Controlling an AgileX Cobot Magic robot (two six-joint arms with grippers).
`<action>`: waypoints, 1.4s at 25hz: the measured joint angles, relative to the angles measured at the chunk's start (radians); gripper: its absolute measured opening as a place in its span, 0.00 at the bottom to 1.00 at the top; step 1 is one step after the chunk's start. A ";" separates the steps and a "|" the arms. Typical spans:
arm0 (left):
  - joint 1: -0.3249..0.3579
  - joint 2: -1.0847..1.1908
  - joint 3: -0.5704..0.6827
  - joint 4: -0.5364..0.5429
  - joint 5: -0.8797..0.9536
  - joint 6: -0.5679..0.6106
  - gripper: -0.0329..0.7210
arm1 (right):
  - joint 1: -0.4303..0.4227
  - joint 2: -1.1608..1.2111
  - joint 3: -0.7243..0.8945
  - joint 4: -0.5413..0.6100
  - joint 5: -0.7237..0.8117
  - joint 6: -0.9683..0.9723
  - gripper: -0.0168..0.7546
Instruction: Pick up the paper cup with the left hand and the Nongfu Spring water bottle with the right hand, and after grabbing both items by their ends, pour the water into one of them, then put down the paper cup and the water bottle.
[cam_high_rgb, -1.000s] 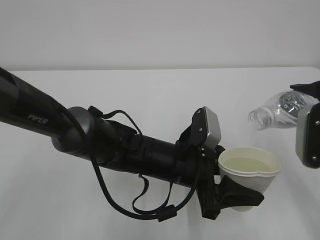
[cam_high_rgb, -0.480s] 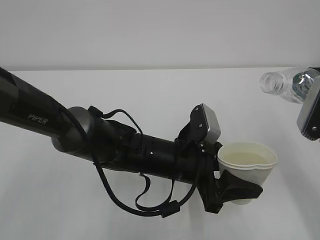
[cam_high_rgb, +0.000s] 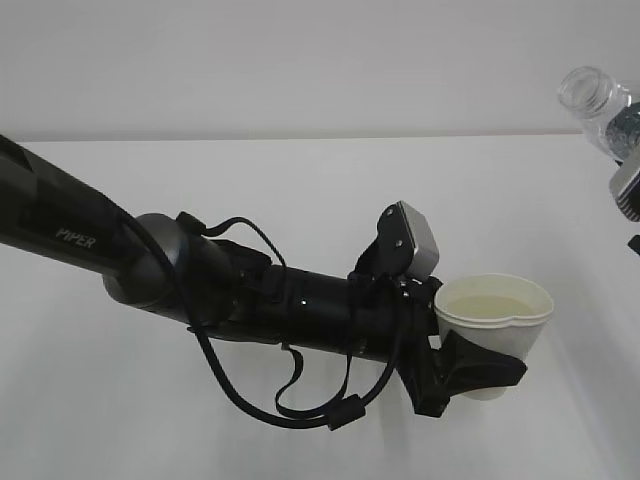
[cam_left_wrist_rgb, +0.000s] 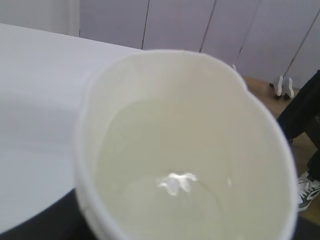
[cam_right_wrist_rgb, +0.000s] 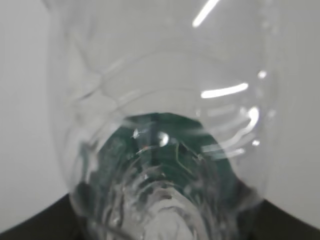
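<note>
The white paper cup (cam_high_rgb: 494, 322) hangs above the table at lower right, squeezed a little out of round by my left gripper (cam_high_rgb: 480, 375), which is shut on its lower part. Water fills much of the cup (cam_left_wrist_rgb: 185, 160), and it takes up almost the whole left wrist view. The clear Nongfu Spring water bottle (cam_high_rgb: 598, 105) sits at the top right edge, its open neck pointing up and left, well above and right of the cup. My right gripper is shut on the bottle's base; only a grey-white block of it (cam_high_rgb: 628, 185) shows. The bottle (cam_right_wrist_rgb: 165, 150) fills the right wrist view.
The white table (cam_high_rgb: 300, 200) spreads under both arms, with a pale wall behind it. My long black left arm (cam_high_rgb: 200, 280) with looping cables crosses from the left edge to the cup. A floor and a person's leg and shoe (cam_left_wrist_rgb: 307, 192) show past the table edge.
The bottle has risen up and to the right, tipping back from pointing at the cup to neck-up. The cup and left arm have barely moved.
</note>
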 joint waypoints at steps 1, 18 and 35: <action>0.000 0.000 0.000 -0.002 0.000 0.000 0.59 | 0.000 0.000 0.000 0.000 -0.005 0.030 0.51; 0.063 0.000 0.000 -0.116 0.002 0.000 0.59 | 0.000 0.018 0.000 0.002 -0.194 0.658 0.51; 0.160 0.006 0.000 -0.119 0.004 0.038 0.59 | 0.000 0.180 -0.002 0.003 -0.405 0.919 0.51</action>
